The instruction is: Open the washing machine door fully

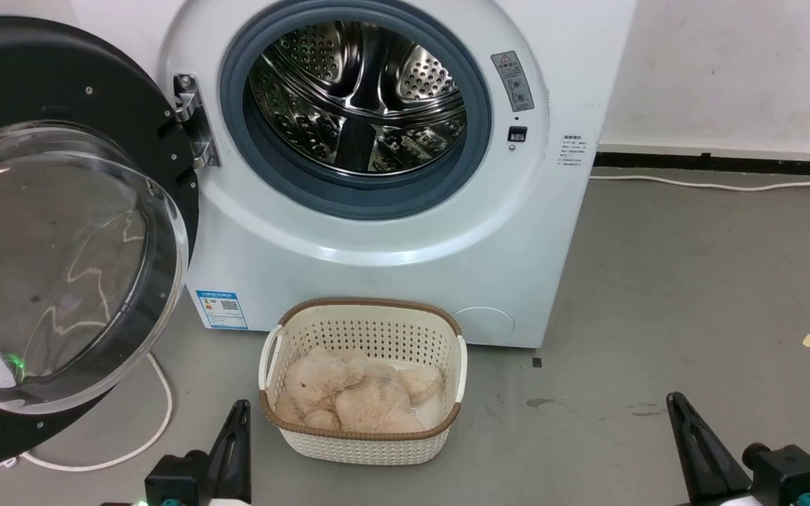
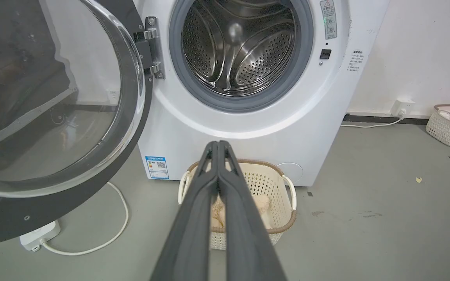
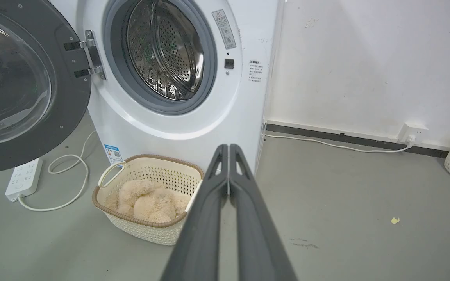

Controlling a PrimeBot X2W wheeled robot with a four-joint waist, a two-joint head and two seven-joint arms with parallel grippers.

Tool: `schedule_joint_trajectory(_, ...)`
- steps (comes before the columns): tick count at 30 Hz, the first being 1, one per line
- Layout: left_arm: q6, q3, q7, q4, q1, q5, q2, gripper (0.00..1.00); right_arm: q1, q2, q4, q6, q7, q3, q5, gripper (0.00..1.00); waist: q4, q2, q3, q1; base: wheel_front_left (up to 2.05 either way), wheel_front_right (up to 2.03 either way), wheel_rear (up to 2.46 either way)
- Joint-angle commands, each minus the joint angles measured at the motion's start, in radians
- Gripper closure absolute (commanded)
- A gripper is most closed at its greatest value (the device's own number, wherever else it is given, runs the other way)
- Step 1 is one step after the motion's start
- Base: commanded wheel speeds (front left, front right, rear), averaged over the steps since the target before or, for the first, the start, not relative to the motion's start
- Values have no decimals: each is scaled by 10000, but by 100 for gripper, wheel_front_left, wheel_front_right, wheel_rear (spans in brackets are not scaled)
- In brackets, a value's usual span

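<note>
Hanging open left of the white washing machine (image 1: 391, 267), the round glossy black glass-bowled door (image 1: 4, 77) looks heavy and slippery, best pushed at its rim; the left gripper (image 2: 218, 143) and right gripper (image 3: 229, 146) have fingers pressed together.

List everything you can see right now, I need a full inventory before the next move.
washing machine: one, white, against the wall, straight ahead
door: one, black with a clear glass bowl, swung open on its hinge to the left of the opening
drum: one, steel, nothing seen inside
basket: one, cream with a brown rim, on the floor in front of the machine
soft toy: one, beige, lying in that basket
power strip: one, white, on the floor below the open door
second basket: one, cream, by the wall far right
wall socket: one, white, low on the right wall
scrap: one, yellow, on the floor at right
left gripper: one, dark, shut, empty
right gripper: one, dark, shut, empty
</note>
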Motion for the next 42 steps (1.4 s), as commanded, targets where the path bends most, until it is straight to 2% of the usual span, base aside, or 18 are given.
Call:
schedule_joint_trajectory(1, -59, 46, 76, -66, -134, 126, -32, 100, -219, 12, 0, -3, 69, 31, -52, 100, -3, 0, 8, 0, 0, 0, 0)
schedule_joint_trajectory(42, -507, 757, 934, -322, -673, 957, -414, 100, -879, 20, -4, -6, 887, 312, -240, 100, -127, 0, 333, 0, 0, 0, 0)
